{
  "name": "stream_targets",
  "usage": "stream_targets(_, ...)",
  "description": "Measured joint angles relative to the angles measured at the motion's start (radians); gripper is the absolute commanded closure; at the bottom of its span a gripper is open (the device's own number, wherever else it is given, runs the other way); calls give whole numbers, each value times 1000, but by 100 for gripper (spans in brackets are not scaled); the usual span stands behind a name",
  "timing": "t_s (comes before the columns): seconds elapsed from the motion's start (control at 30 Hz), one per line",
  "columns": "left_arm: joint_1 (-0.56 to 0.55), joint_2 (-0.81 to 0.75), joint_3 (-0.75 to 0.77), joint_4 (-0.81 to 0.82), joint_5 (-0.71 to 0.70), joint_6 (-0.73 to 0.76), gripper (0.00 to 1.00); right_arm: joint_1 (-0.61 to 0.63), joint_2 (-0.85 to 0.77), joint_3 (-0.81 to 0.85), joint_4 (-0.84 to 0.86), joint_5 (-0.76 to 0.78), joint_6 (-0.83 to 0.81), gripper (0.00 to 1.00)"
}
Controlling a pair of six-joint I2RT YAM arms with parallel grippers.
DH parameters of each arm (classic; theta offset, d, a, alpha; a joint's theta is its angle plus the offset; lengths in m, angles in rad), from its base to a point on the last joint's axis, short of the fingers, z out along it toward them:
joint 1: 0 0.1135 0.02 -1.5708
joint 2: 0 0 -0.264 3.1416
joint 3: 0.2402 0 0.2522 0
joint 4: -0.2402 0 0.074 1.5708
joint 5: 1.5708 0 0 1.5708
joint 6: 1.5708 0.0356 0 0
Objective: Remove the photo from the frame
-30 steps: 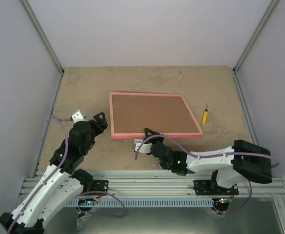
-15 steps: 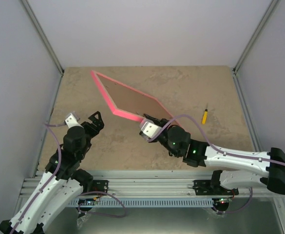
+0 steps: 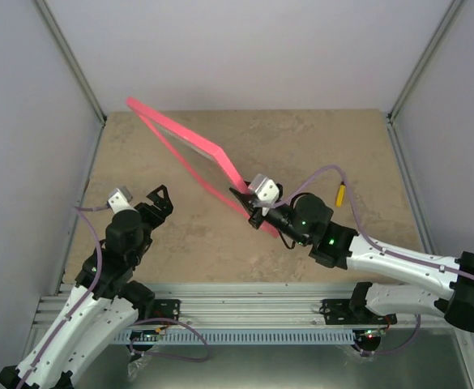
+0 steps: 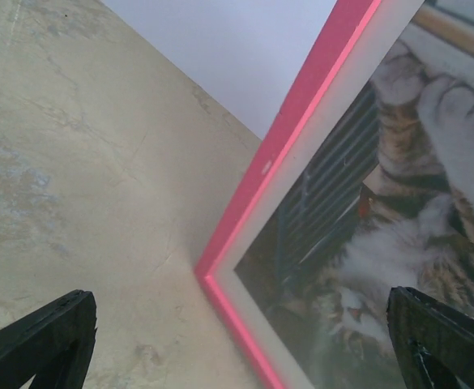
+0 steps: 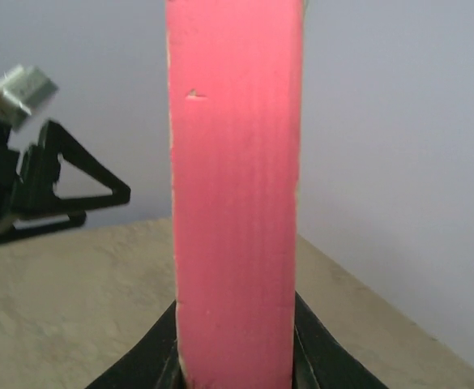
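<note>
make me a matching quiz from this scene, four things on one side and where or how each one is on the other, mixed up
1 frame
2 left gripper
3 screwdriver
4 photo

a lying on the table
b open, holding nothing
c tilted up, clamped by the right gripper
d inside the frame, showing a cat

Pairs: 1-c, 2-b, 3-a, 4-d

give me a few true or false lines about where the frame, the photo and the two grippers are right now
1. The right gripper is shut on the frame. True.
2. The frame lies flat on the table. False: it is tipped steeply up on edge.
3. The left gripper also grips the frame. False: its jaws are open and apart from the frame.
4. The photo, a picture of a cat, sits in the frame. True.
</note>
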Motion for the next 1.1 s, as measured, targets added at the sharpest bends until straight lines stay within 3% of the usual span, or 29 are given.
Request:
stream_targets(0.33,0,25,0,2,27,0,1,-133,-65,-116,125,-113,457,99)
stream_targets(0.8,0,115,-59,53,131,-7,1,-326,-91,-495,362,68,1176,99)
stream_targets(1.1,0,164,-94,97,183,-25,1,-350,46,-569,402,168,1547,100)
